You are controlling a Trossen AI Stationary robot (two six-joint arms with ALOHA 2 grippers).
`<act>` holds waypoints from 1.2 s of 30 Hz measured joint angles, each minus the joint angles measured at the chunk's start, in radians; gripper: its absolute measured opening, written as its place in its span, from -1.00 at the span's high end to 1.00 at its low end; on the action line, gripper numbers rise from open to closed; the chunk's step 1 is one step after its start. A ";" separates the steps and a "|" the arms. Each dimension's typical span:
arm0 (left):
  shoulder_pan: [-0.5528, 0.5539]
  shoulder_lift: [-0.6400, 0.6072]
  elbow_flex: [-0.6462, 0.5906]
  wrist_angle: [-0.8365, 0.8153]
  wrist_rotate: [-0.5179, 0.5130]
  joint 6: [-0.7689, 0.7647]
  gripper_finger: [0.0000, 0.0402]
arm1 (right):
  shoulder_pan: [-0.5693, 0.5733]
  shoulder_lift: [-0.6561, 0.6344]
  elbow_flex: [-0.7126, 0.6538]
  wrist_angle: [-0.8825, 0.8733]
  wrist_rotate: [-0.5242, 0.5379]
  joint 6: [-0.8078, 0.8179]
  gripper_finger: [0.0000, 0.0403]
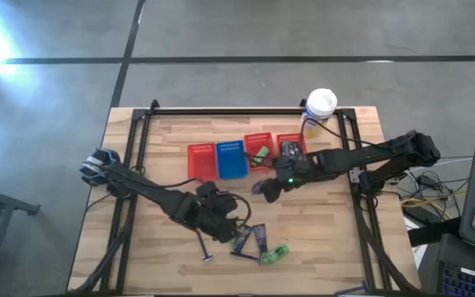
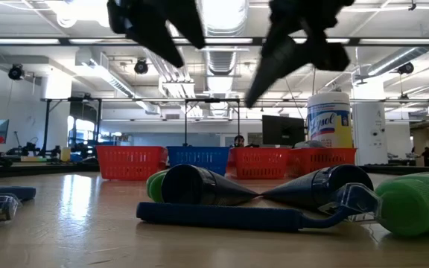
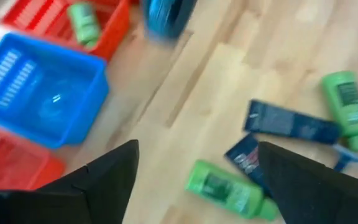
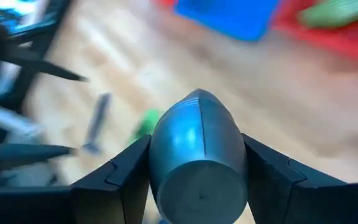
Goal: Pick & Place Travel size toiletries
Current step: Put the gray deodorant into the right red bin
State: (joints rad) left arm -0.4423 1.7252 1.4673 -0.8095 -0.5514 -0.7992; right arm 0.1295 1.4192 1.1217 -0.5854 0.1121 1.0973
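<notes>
R end effector (image 4: 197,186): clamped on a dark blue tube (image 4: 197,155), cap end facing wrist cam, held clear above worktop (image 1: 328,239) near centre, just at 6 o'clock of the red baskets (image 1: 259,148).

L end effector (image 3: 194,180): wide open, empty, hovering at 9 o'clock of the loose pile, i.e. dark tubes (image 1: 250,239), green bottle (image 1: 275,253), razor (image 1: 203,247). One green bottle (image 1: 261,154) already sits in a red basket; blue basket (image 1: 232,159) beside it.

Judgement: step = carry tube to a basket. Do it well: centre tube over basket opening before release, lower inside rim, then open; keep clear of L arm and of the yellow canister (image 1: 318,111) at 1 o'clock.
</notes>
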 joint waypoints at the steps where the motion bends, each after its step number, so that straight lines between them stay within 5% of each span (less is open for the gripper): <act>1: -0.008 -0.003 0.000 -0.028 -0.009 -0.021 -0.67 | 0.003 -0.020 0.000 -0.053 0.053 0.002 0.02; 8: -0.043 -0.050 -0.082 -0.086 -0.019 -0.209 -0.63 | 0.085 -0.176 -0.010 -0.471 0.521 0.256 0.02; 19: -0.008 -0.324 -0.460 0.264 0.052 -0.309 -0.54 | -0.081 -0.197 -0.214 -0.431 0.526 0.367 0.02; 29: 0.009 -0.597 -0.668 0.278 0.054 -0.263 -0.55 | -0.198 -0.192 -0.258 -0.244 0.447 0.304 0.02; 36: 0.045 -0.740 -0.770 0.276 0.060 -0.223 -0.55 | -0.218 -0.130 -0.249 -0.245 0.517 0.346 0.01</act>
State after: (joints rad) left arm -0.3968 0.9857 0.6974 -0.5331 -0.4910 -1.0219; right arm -0.0881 1.2896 0.8731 -0.8303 0.6295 1.4432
